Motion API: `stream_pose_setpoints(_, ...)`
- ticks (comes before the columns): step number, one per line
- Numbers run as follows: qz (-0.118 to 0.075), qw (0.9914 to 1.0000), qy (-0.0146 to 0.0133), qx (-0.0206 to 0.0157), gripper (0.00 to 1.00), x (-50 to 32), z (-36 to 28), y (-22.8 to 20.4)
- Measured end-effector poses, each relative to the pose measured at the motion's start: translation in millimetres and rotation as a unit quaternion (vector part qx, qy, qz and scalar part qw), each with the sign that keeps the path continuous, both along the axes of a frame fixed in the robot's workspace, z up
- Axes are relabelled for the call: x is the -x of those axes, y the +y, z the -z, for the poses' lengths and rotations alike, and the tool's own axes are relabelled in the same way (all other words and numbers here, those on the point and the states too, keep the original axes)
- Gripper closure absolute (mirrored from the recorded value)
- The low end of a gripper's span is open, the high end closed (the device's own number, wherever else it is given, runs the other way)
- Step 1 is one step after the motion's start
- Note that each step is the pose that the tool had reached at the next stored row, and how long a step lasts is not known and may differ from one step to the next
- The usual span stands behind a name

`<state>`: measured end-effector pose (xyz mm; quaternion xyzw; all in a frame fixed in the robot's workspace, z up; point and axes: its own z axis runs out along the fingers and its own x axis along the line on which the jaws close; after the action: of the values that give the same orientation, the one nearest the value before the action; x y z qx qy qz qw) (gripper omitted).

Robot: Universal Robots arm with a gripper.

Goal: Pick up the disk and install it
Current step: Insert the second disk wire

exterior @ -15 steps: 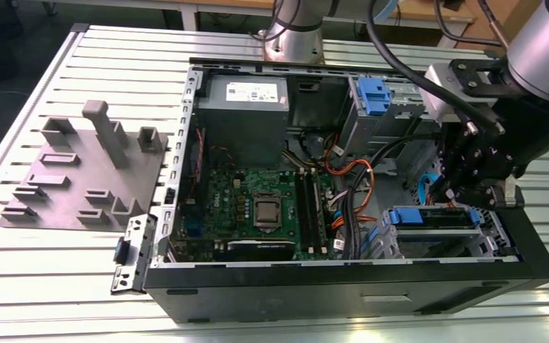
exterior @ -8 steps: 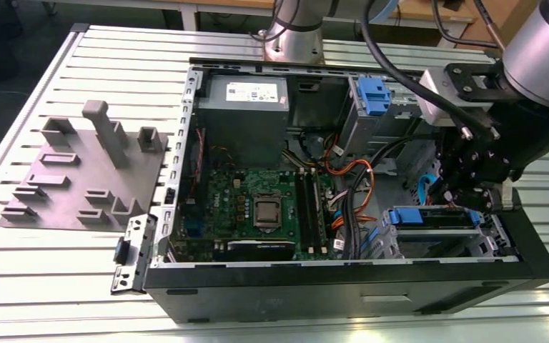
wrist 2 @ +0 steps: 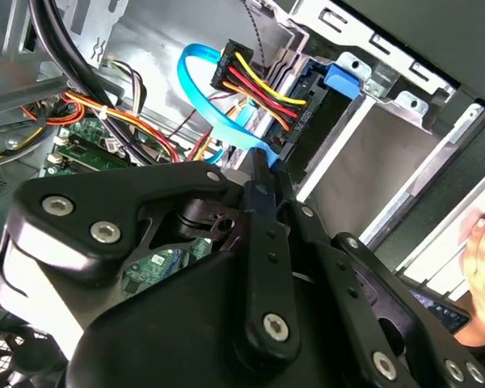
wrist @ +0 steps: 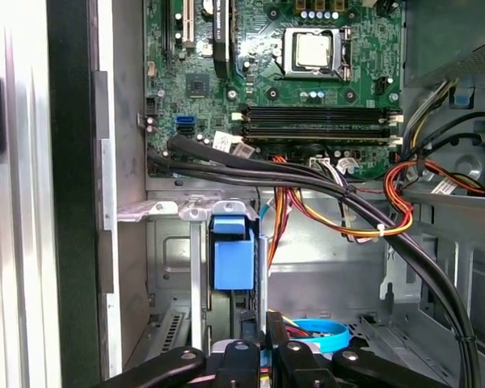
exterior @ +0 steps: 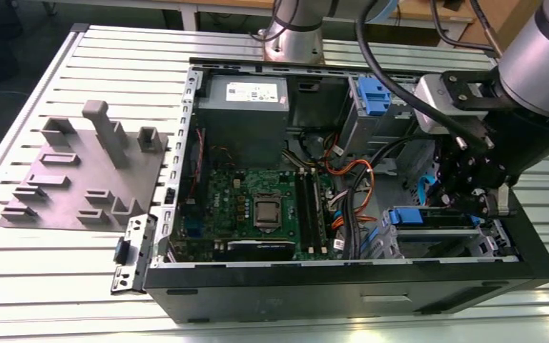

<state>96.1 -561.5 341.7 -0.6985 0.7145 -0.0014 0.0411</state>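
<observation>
Reaching down into the open computer case [exterior: 351,289] at the exterior view's right, the arm [exterior: 542,64] carried its black hand [wrist: 262,327] low inside, just beside the drive bay [exterior: 446,239] at the nearer corner of the case. The hand was nearly closed, but whether it was clamped on something could not be told. The disk [wrist: 233,259] appeared to stand on edge in that silver bay, with its blue plastic end facing the hand and close in front of it. In the second wrist view a plug with yellow, red and black wires [wrist 2: 255,81] and a flat blue cable [wrist 2: 200,89] met the edge of the disk just beyond the tip of the hand; whether the hand touched them was unclear. Past the bay, thick black cables [wrist: 307,182] ran across the inside of the case, and an orange and red bundle [wrist: 364,230] curved beneath them. Farther in lay the green circuit board [exterior: 255,200], flat on the case floor, with its square silver chip [wrist: 314,50] and long dark memory slots [wrist: 315,121]. Beyond the board sat the grey power box [exterior: 246,107] with a white sticker, against the far wall. A second silver cage [exterior: 374,107] with a blue latch stood near it. The case rested on a ribbed metal surface [exterior: 65,286], and a grey plate with raised blocks [exterior: 74,171] lay close beside it at the exterior view's left.
</observation>
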Motion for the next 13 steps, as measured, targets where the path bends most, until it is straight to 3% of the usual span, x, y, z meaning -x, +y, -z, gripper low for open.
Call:
stream_pose_setpoints(7,0.000,0.99985,-0.0035,-0.0170,0.84,1.5,3.3,-8.3)
stream_pose_setpoints(13,-0.004,0.99983,-0.0051,-0.0176,0.84,2.0,3.7,-14.1)
